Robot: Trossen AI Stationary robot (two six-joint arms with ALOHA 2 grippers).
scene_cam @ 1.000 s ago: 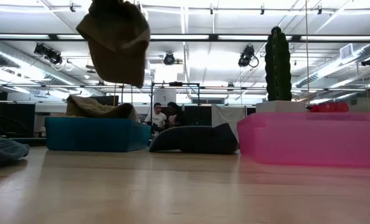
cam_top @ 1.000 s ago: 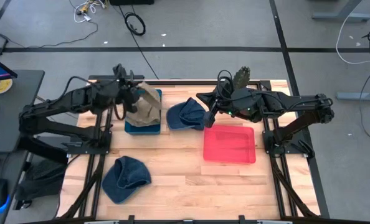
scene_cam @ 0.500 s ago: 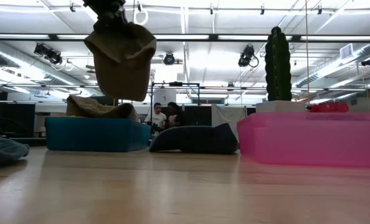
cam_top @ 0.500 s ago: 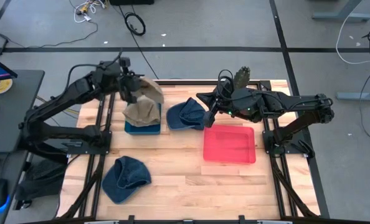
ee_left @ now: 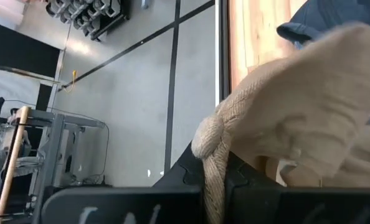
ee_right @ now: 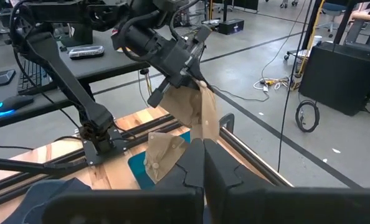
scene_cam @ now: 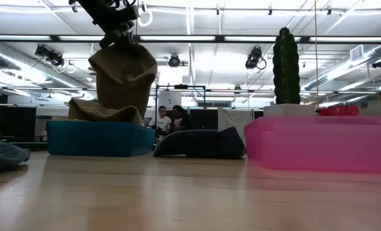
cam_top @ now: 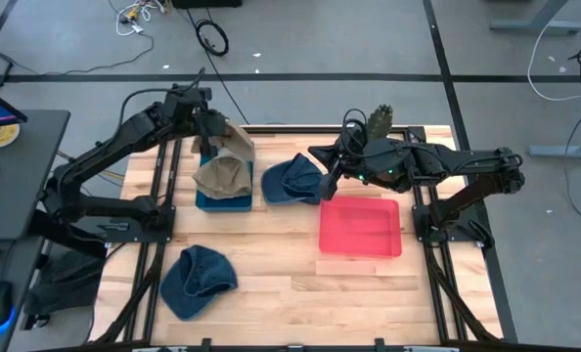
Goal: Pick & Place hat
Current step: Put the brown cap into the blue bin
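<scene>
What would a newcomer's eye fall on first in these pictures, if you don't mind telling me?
Most likely the tan hat dangling from the shut left gripper above the blue bin at the table's far left, where another tan hat already lies. Next, the bright pink bin on the right, with the right gripper hovering shut over a dark blue hat.

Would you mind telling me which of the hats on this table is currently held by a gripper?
The tan hat, hanging from the shut left gripper over the teal bin. Both blue hats lie untouched on the table.
</scene>
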